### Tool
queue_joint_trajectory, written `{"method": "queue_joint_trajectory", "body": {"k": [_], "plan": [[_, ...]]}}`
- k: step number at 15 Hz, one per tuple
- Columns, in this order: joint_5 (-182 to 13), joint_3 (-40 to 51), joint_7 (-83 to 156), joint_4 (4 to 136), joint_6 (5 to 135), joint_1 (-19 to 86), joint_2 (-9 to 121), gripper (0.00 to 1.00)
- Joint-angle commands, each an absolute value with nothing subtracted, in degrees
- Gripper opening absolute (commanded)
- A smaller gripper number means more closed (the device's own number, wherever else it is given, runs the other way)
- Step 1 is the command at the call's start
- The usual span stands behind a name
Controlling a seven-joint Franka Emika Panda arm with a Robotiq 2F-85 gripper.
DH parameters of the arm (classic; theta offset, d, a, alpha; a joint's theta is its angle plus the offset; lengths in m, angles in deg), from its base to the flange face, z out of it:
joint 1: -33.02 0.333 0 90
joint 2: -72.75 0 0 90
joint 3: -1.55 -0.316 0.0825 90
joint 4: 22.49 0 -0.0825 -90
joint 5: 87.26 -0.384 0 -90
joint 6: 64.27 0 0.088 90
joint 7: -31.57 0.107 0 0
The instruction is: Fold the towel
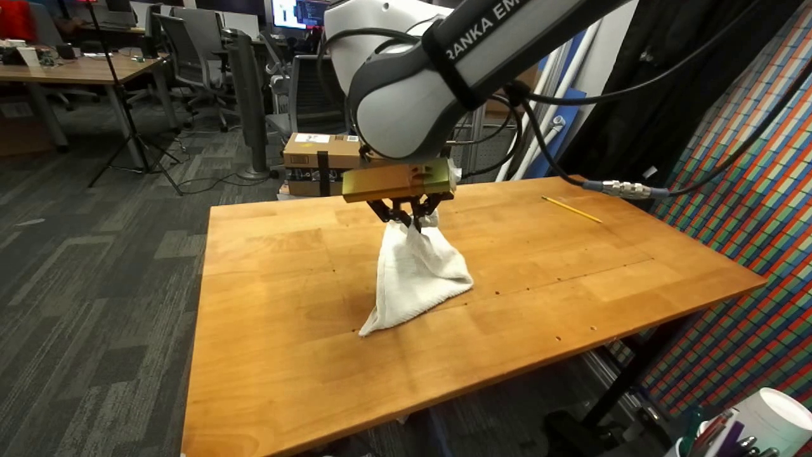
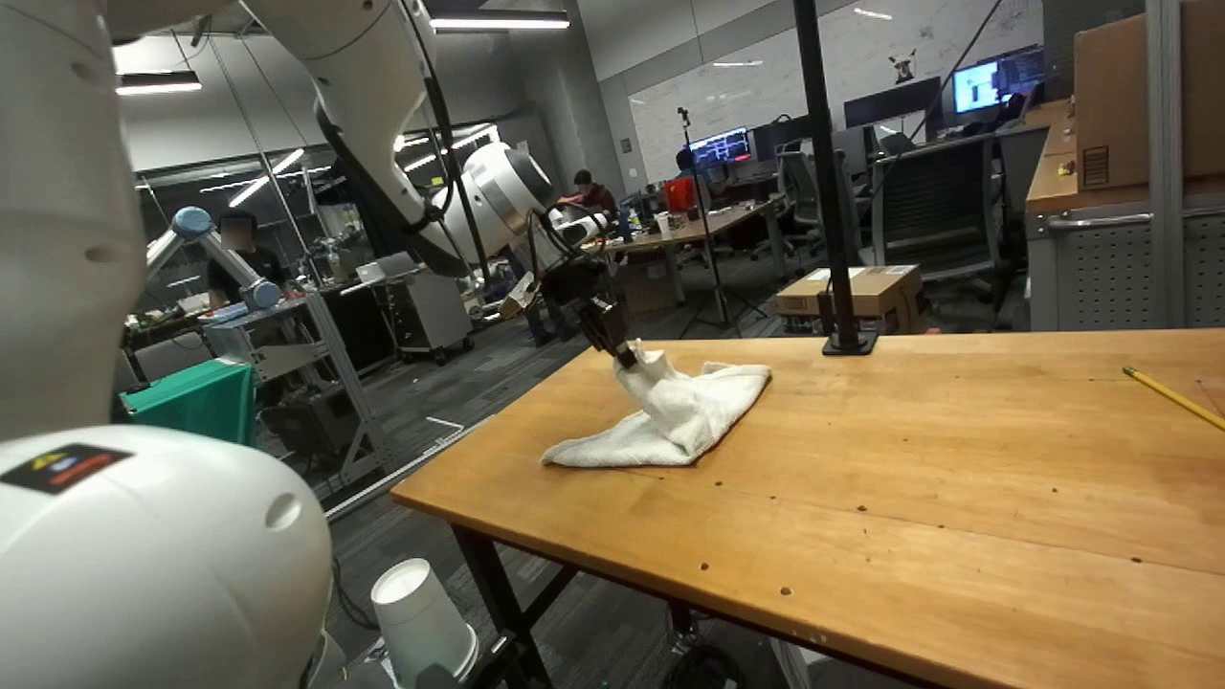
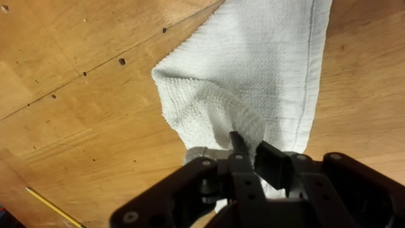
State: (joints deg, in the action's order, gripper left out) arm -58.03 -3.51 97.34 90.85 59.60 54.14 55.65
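The white towel (image 1: 415,273) lies on the wooden table, its upper part pulled up into a bunched peak. In an exterior view the towel (image 2: 684,411) spreads over the table on both sides of that peak. My gripper (image 1: 413,225) points down at the top of the peak, and it also shows tilted in an exterior view (image 2: 627,360). In the wrist view the gripper (image 3: 248,141) has its fingers close together with bunched cloth between them. The towel (image 3: 272,63) lies flat above the fingers there, with one corner folded over. The fingers hide part of the held cloth.
A yellow pencil (image 1: 571,209) lies on the wooden table (image 1: 285,374), and it shows in the wrist view (image 3: 52,205). A black post (image 2: 831,182) stands at a table edge. Cardboard boxes (image 1: 320,152) stand behind the table. A white cup (image 1: 777,419) stands beside pens off the table.
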Motion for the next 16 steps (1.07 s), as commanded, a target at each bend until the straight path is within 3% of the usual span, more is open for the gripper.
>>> {"method": "queue_joint_trajectory", "body": {"k": [1, 16], "plan": [[-55.6, -4.7, 96.8, 89.9, 57.3, 55.1, 56.6, 0.07], [-55.0, -10.3, 97.1, 99.1, 54.2, 55.8, 62.1, 0.09]]}}
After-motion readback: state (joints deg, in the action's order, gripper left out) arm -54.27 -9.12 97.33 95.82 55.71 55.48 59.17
